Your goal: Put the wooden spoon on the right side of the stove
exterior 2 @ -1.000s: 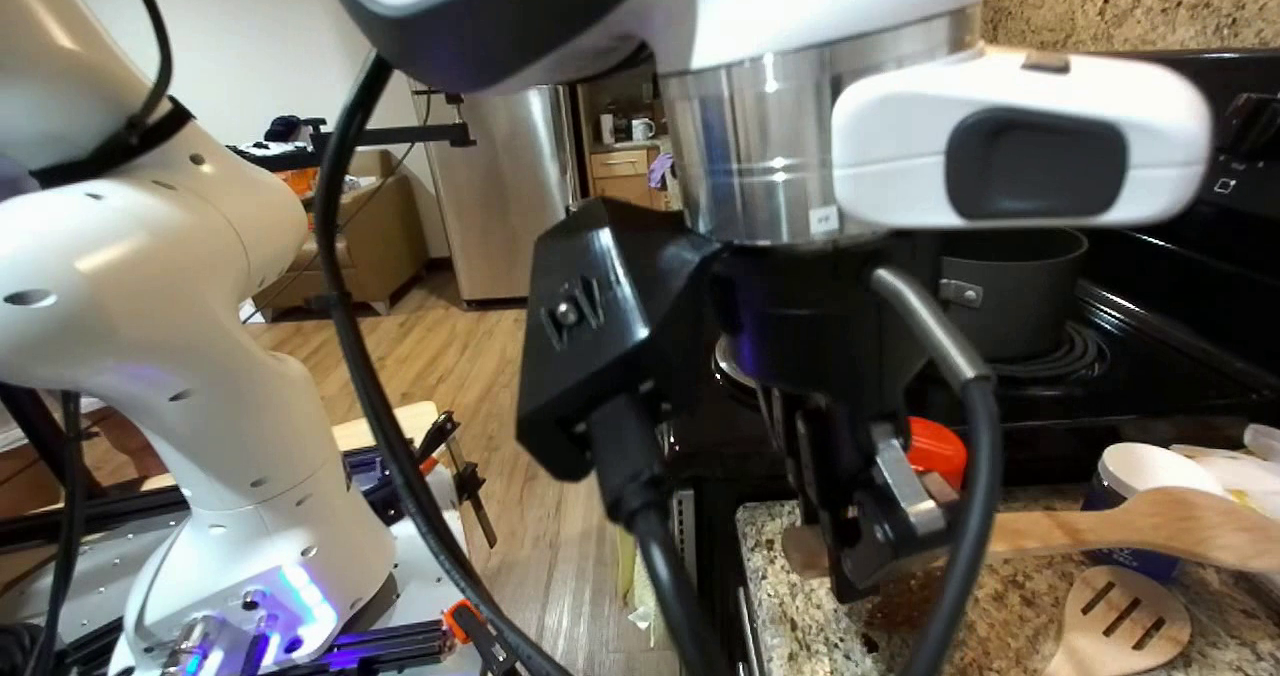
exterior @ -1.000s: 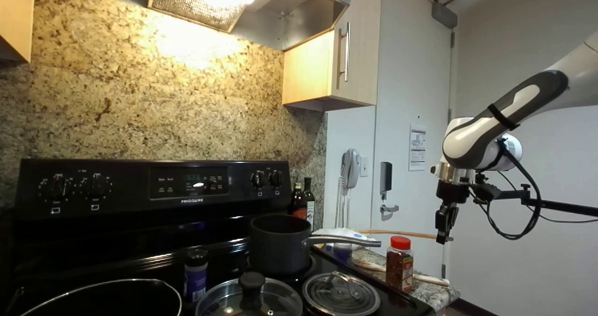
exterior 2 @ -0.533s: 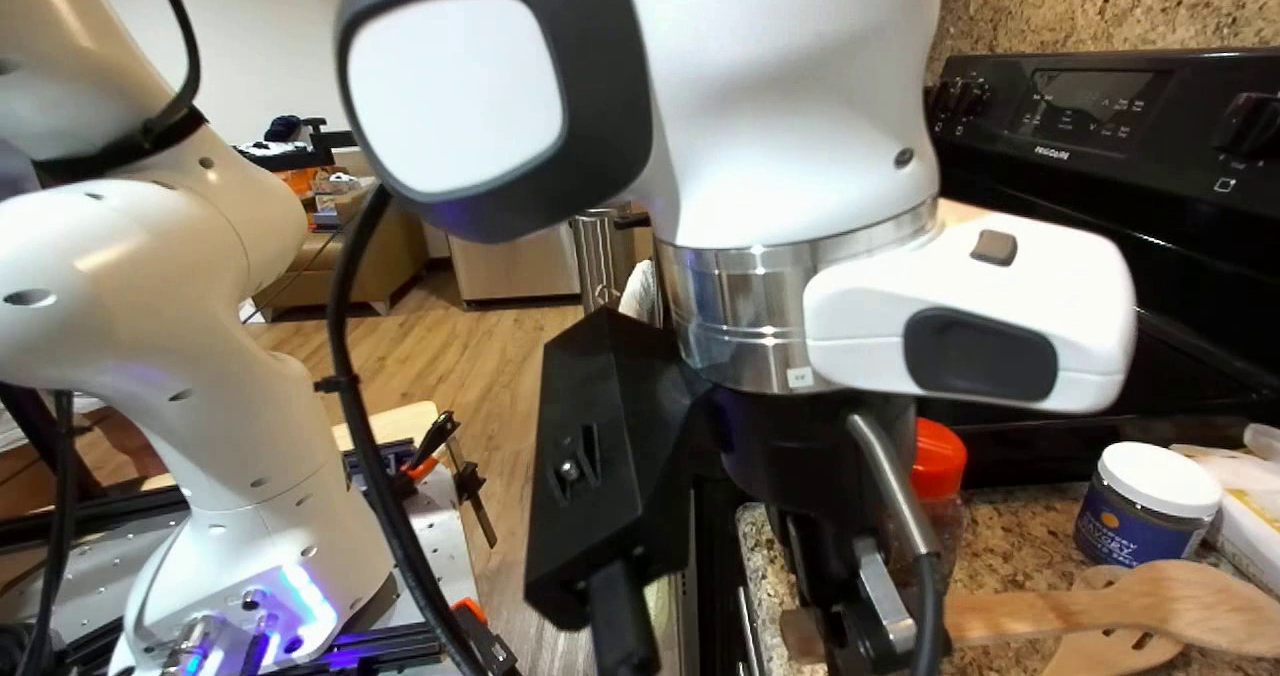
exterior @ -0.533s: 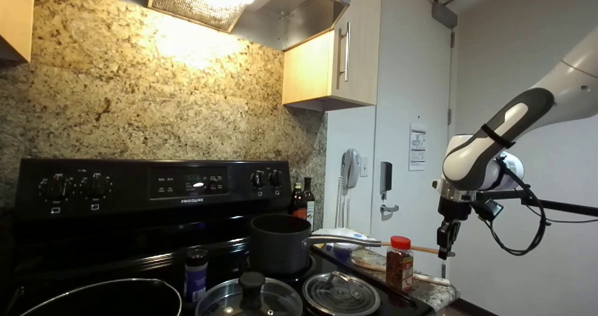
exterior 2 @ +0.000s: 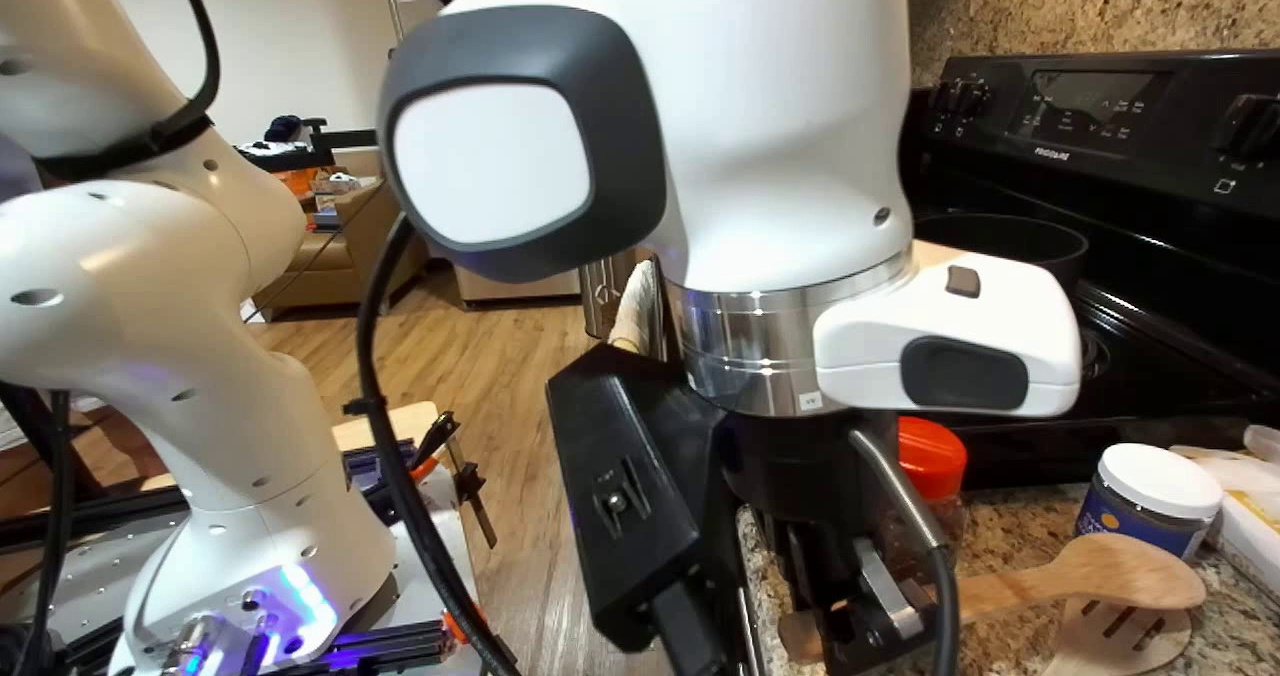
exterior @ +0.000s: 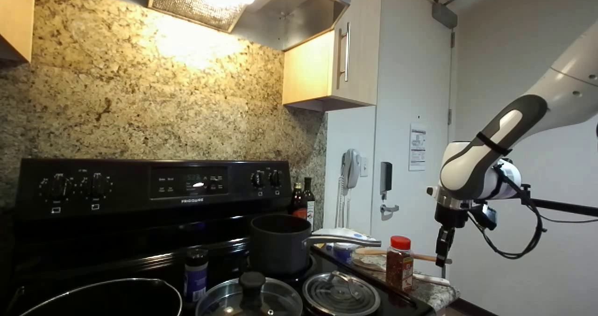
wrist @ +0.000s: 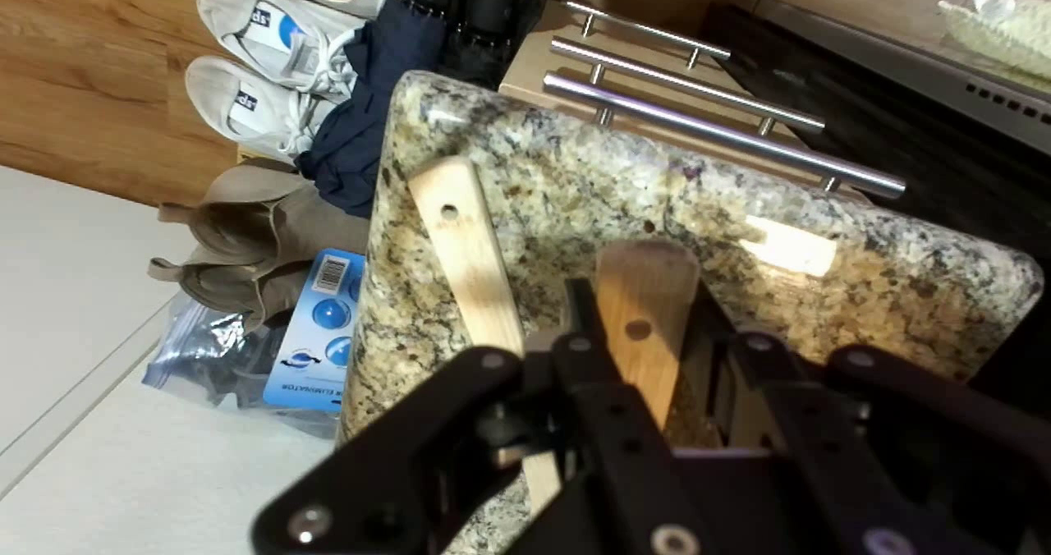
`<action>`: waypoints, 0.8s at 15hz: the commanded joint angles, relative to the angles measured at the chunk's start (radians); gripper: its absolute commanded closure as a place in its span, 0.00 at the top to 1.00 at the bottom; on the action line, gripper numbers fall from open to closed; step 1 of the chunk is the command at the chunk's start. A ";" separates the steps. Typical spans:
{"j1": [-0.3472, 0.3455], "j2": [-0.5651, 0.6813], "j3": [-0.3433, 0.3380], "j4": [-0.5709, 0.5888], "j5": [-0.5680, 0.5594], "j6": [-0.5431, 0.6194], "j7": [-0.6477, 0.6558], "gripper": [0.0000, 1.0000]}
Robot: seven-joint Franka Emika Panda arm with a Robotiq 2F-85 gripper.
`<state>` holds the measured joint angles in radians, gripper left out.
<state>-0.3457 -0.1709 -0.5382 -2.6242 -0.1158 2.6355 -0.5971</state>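
Note:
The wooden spoon (exterior: 425, 258) is level and low over the granite counter (exterior: 434, 295) to the right of the black stove (exterior: 126, 185). Its bowl (exterior 2: 1120, 566) overlaps the slotted wooden utensil in an exterior view; I cannot tell whether it touches. My gripper (exterior: 442, 260) is shut on the spoon's handle near its end. In the wrist view the handle end (wrist: 640, 325) sits between the fingertips (wrist: 649, 296), pointing away from the palm. The spoon's bowl is out of the wrist view. The jar partly hides the handle in an exterior view.
A slotted wooden utensil (wrist: 468, 251) lies on the counter beside the gripper. A red-lidded spice jar (exterior: 400, 264) stands at the stove's edge. A white-lidded blue jar (exterior 2: 1150, 496) is further back. The black pot (exterior: 280, 241) has its handle toward the counter.
The arm has moved down, bringing the spoon from above the jar's lid level to low over the counter. The gripper has stayed shut on the spoon.

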 commanded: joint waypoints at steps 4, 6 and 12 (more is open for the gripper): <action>-0.007 0.027 0.037 0.009 0.005 0.067 0.004 0.07; 0.000 0.052 0.032 0.008 0.032 0.100 -0.015 0.07; -0.030 0.123 0.016 0.008 0.035 0.135 -0.041 0.07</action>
<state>-0.3528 -0.1027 -0.5180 -2.6235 -0.1120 2.7269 -0.5959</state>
